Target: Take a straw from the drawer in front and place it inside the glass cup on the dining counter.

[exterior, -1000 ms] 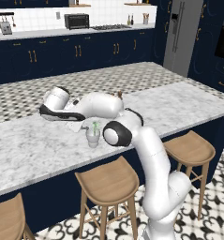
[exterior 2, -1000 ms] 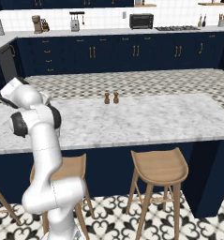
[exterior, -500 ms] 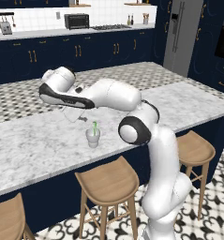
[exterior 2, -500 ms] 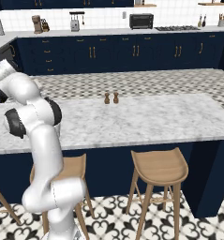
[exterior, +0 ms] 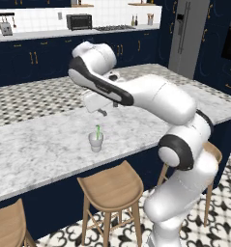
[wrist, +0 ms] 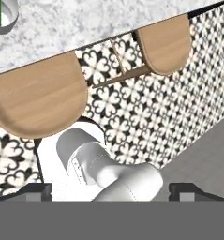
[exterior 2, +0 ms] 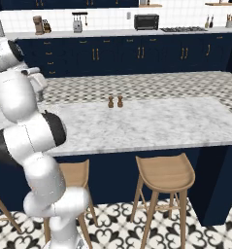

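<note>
Already the straw [exterior: 98,130] stands inside the glass cup [exterior: 96,142], its green top leaning on the rim — the cup keeps it nearly upright, so to me the task looks done. The cup sits on the marble surface [exterior: 44,144] of the dining counter, above the wooden stools [exterior: 110,185]. The hand [exterior: 98,106] hangs off to one side of the cup, empty, its fingers spread wide — probably so nothing catches the straw.

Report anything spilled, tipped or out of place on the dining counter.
Nothing stands out. The glass cup stands upright on the dining counter with the straw inside it, and the open tool hangs off to one side of it, empty.
</note>
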